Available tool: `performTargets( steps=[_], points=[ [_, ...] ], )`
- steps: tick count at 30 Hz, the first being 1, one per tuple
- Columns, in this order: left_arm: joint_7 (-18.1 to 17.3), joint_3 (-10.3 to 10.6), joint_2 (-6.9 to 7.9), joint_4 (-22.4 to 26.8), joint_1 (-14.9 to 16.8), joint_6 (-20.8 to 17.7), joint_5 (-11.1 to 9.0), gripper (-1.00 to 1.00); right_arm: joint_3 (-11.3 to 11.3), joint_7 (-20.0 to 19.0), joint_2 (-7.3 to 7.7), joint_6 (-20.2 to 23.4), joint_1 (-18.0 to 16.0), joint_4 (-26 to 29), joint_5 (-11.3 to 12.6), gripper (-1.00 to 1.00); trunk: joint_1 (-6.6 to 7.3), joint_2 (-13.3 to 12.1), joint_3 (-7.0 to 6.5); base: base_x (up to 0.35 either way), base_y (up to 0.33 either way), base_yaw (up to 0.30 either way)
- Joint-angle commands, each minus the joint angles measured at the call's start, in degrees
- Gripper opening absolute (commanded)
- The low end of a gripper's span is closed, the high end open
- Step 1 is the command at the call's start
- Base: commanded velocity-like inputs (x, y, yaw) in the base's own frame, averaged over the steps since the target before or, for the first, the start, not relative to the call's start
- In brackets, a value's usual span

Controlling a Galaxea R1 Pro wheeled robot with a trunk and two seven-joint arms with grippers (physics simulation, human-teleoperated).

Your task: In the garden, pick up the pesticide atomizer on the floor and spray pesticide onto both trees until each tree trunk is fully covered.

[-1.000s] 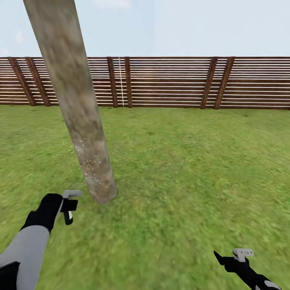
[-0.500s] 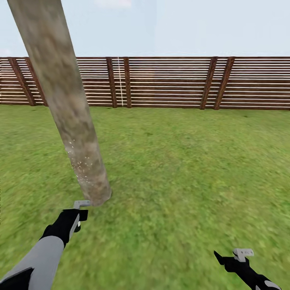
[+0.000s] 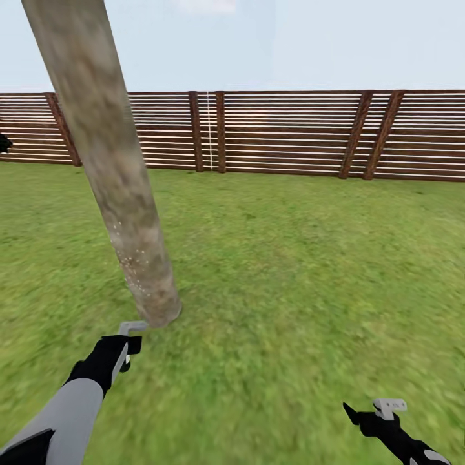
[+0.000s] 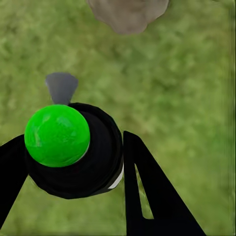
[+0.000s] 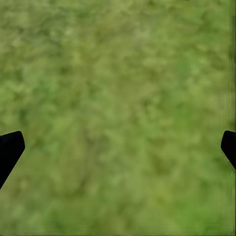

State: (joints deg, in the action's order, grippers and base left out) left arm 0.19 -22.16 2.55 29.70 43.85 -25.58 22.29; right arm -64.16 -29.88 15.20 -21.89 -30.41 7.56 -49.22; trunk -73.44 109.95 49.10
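A thick mottled grey-beige tree trunk (image 3: pixel 123 187) leans up from the grass, with white specks on its lower part. My left gripper (image 3: pixel 124 352) hangs just short of the trunk's base and is shut on the pesticide atomizer (image 4: pixel 73 152). The atomizer is a dark bottle with a bright green round cap, and its grey nozzle (image 3: pixel 132 327) points at the trunk foot (image 4: pixel 129 14). My right gripper (image 3: pixel 371 413) hovers low over bare grass at the lower right. Its fingertips (image 5: pixel 10 147) stand wide apart with nothing between them.
Green lawn (image 3: pixel 297 278) stretches all around the tree. A brown horizontal-slat fence (image 3: pixel 290 132) closes the far side. A small dark shape (image 3: pixel 3 142) shows at the left edge by the fence.
One second ago my left arm was farther to the left; it has moved in to the trunk's base with the atomizer. Since then the camera has turned slightly left.
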Motion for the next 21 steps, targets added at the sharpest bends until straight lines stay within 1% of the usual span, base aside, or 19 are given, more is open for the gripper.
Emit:
performTargets(
  steps=[1,3,8,12,16,21],
  points=[
    [0.0,0.0,0.00,0.0,0.0,0.0,0.0,-1.00,0.0,0.0,0.00,0.0,0.0,0.0,0.0,1.00,0.00,0.0,0.00,0.265,-0.123,0.006],
    [0.0,0.0,0.00,0.0,0.0,0.0,0.0,-1.00,0.0,0.0,0.00,0.0,0.0,0.0,0.0,1.00,0.00,0.0,0.00,0.299,-0.062,0.068],
    [-0.1,0.0,-0.10,0.0,0.0,0.0,0.0,-1.00,0.0,0.0,-0.03,0.0,0.0,0.0,0.0,1.00,0.00,0.0,0.00,0.334,-0.006,0.251],
    [0.0,0.0,-1.12,0.0,0.0,0.0,0.1,-1.00,0.0,0.0,-0.01,0.0,0.0,0.0,0.0,1.00,0.00,0.0,0.00,0.259,-0.119,0.258],
    [0.1,0.0,-1.31,0.0,0.0,0.0,0.1,-1.00,0.0,0.0,0.00,0.0,0.0,0.1,0.1,1.00,0.00,0.0,0.00,0.170,-0.229,0.047],
    [0.1,0.0,-1.39,0.0,0.0,0.0,0.1,-1.00,0.0,0.0,0.00,-0.1,0.0,0.1,-0.1,1.00,0.00,0.0,0.00,0.031,-0.272,0.001]
  ],
)
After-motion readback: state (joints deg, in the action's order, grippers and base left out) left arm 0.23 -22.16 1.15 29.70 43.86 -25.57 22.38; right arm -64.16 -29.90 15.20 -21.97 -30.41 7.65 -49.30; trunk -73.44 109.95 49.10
